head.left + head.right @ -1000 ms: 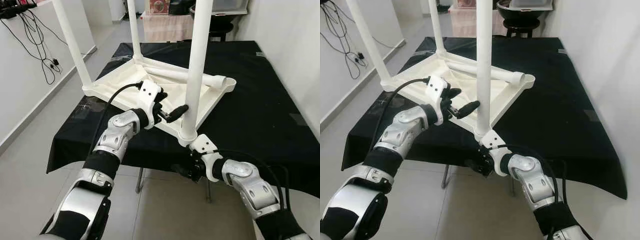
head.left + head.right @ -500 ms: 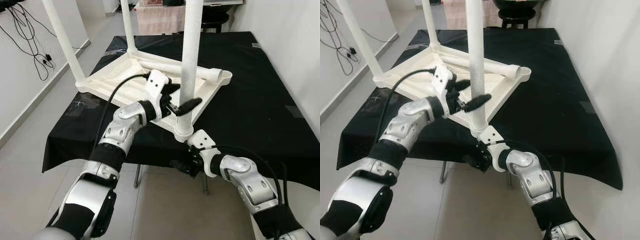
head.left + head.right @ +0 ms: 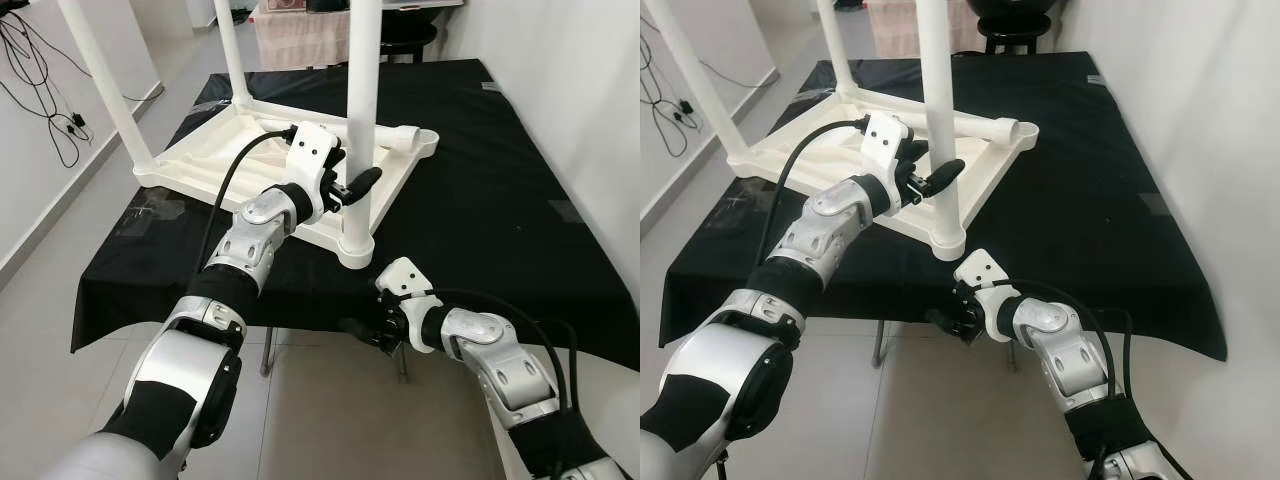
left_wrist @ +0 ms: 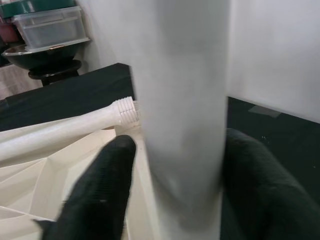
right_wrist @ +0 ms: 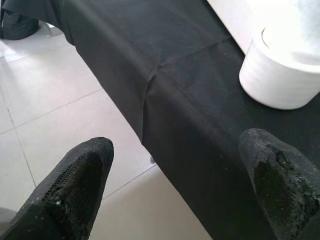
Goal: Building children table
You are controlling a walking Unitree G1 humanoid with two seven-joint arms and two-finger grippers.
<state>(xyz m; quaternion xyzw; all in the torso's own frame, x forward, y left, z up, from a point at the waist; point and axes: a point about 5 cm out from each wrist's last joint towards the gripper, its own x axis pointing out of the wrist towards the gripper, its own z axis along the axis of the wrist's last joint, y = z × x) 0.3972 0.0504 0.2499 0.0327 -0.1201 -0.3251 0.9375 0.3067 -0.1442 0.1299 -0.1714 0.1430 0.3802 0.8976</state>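
Observation:
A white children's table [image 3: 215, 165] lies upside down on a black cloth. Three of its legs stand upright, and a loose fourth leg [image 3: 395, 135] lies across its underside. My left gripper [image 3: 356, 182] is at the near upright leg [image 3: 361, 90], a little above its corner socket [image 3: 357, 245]. In the left wrist view its fingers [image 4: 102, 190] stand open on either side of that leg, very close to it. My right gripper [image 3: 362, 330] hangs open below the table's front edge with nothing between its fingers [image 5: 75, 175].
The black cloth [image 3: 490, 170] covers the work table and drapes over its front edge. A white wall runs close along the right, and cables [image 3: 50, 100] hang on the left wall. Grey tiled floor [image 3: 320, 420] lies below. Furniture with containers [image 3: 300, 30] stands behind the table.
My left gripper has reached rightward from beside the near leg until its fingers stand either side of it. The head camera has shifted. The right arm has hardly moved.

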